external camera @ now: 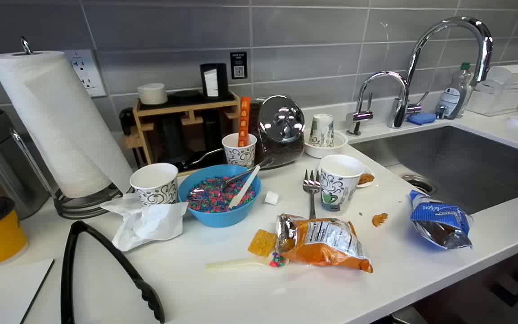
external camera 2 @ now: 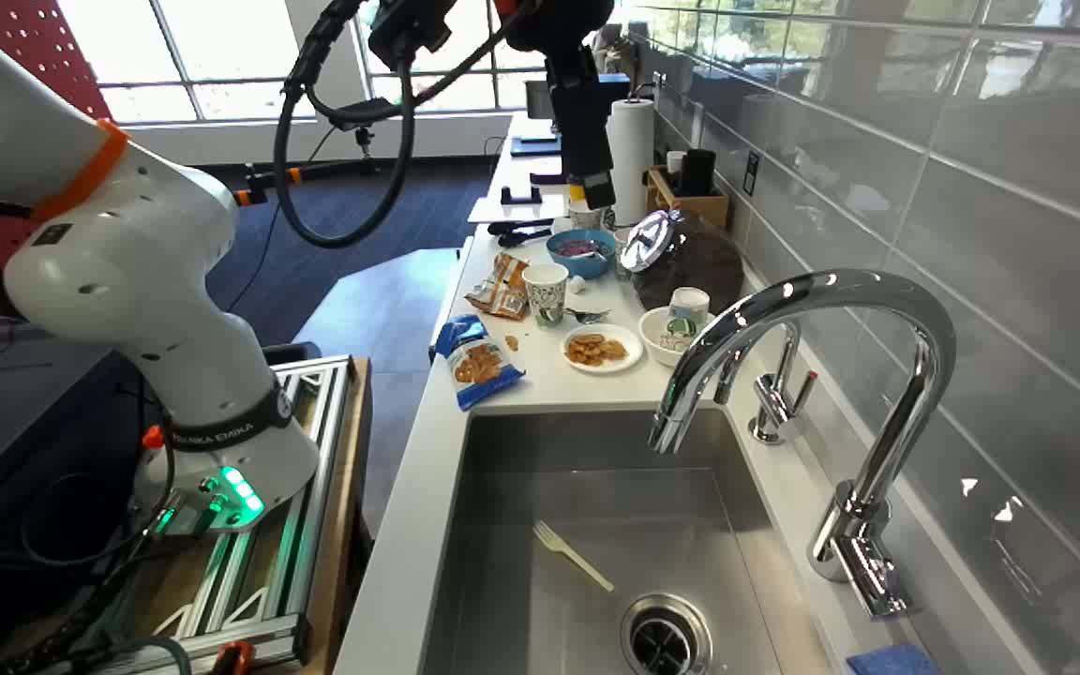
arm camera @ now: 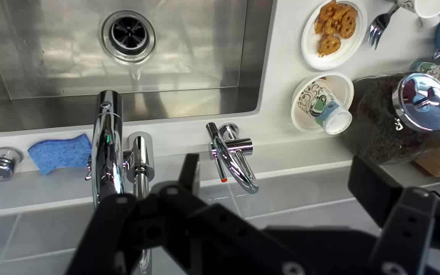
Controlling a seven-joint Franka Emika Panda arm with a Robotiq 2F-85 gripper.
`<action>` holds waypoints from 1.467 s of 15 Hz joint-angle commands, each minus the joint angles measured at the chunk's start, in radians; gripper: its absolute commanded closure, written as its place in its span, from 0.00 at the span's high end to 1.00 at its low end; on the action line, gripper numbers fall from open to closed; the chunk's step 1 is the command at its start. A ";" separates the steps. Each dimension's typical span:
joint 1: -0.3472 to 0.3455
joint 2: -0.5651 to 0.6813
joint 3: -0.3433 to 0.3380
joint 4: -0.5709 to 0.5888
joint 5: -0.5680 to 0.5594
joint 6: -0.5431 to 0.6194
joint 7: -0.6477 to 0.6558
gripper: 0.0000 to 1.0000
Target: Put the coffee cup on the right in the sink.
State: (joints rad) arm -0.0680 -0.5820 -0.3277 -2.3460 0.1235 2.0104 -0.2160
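Note:
Two white cups with green print show near the sink; I cannot tell which is meant. An upright one stands beside a metal fork, also in an exterior view and partly at the top edge of the wrist view. An upside-down one rests tilted in a white bowl, its bluish-green print showing in the wrist view. The metal sink shows in both exterior views and the wrist view. My gripper is open and empty, raised above the counter.
Chrome faucets rise behind the sink. A plate of snacks, a blue bowl, snack bags and a jar stand nearby. Dark-print cups stand farther left. A pale fork lies in the sink.

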 commanded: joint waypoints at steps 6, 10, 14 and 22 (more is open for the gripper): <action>-0.027 0.006 0.021 0.002 0.016 -0.004 -0.013 1.00; -0.015 0.024 0.025 0.008 0.018 -0.011 -0.023 1.00; 0.028 0.098 0.069 0.009 0.026 -0.033 -0.055 1.00; 0.124 0.303 0.200 -0.005 0.084 -0.037 -0.098 1.00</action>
State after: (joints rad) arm 0.0406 -0.3525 -0.1668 -2.3637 0.1844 2.0006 -0.3008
